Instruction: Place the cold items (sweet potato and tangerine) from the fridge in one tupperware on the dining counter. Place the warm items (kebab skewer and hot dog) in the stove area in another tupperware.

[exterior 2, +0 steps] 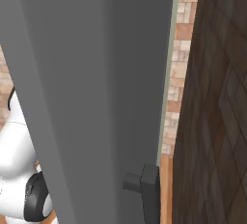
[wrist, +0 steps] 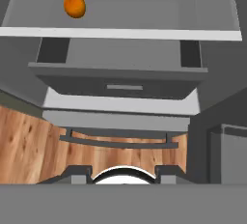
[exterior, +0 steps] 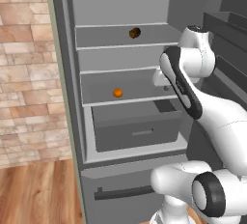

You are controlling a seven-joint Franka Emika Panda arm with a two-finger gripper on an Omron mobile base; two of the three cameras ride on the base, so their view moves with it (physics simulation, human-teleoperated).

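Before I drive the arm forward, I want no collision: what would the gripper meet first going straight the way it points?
Likely the grey drawer front below the tangerine shelf; it sits mid hand view, though depth is unclear.

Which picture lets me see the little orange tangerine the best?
The hand view: the tangerine looks biggest there, alone on its fridge shelf. The left base view shows it small. The right base view looks at the grey fridge door.
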